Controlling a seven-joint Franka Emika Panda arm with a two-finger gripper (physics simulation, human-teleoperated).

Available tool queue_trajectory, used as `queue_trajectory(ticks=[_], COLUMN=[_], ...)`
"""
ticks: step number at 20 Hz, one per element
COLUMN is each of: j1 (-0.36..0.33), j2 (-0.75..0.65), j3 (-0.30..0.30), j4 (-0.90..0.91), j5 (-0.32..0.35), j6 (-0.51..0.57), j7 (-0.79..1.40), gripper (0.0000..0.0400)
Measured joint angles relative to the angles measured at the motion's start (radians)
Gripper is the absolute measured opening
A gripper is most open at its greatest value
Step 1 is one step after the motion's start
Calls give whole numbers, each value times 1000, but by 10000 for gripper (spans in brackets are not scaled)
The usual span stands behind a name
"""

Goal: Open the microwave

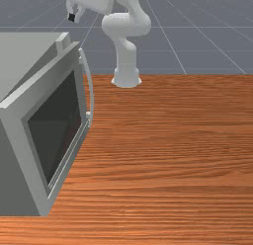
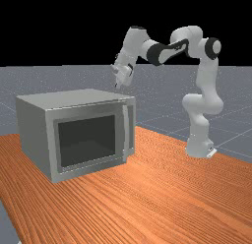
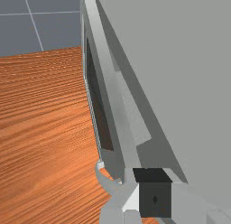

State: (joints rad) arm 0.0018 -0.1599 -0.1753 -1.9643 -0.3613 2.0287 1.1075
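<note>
- The microwave point(image 2: 35, 125) is a boxy body in flat, matte grey, standing on the worktop point(image 1: 173, 155) of orange-brown, streaky-grained wood.
- Its door point(image 1: 19, 114) has a pale frame around a dark, glossy rectangular window point(image 2: 87, 140); the handle point(image 1: 91, 86) is a slim, bowed bar.
- The door is ajar: in the front view a dark wedge parts its top edge from the body, widening toward the handle side.
- Wood spreads from the door toward the front view's right, and the white, rounded arm point(image 2: 199, 107) rises from its base near the worktop's edge.
- The pincer point(image 1: 74, 17) is in the air, apart from the microwave in the far view, above the handle side; I cannot tell whether it is spread or pressed together.
- The wrist view looks down into the door gap, where a lighter grey surface shows; the far view gives the window nearly face-on.
</note>
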Motion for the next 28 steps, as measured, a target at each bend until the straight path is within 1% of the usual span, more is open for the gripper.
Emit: queue_trajectory(ticks=[3,6,8,13,15,17,19,20,21,22,24,28], j1=[-32,-40,-41,-44,-49,-53,-37,-14,16,45,88,110], j2=[6,31,69,74,81,101,133,182,224,243,219,76], j3=[-24,-33,-39,-43,-30,-2,47,74,101,124,151,176], j4=[-9,-79,-100,-97,-89,-73,-55,-68,-84,-101,-119,-116], j5=[-45,-51,-39,11,33,44,55,61,60,57,31,-33], j6=[59,118,148,164,172,178,185,184,178,169,136,53], j7=[7,18,7,-17,-8,18,47,61,75,91,120,172], gripper=[0,0,0,0,0,0,163,99,60,36,13,2])
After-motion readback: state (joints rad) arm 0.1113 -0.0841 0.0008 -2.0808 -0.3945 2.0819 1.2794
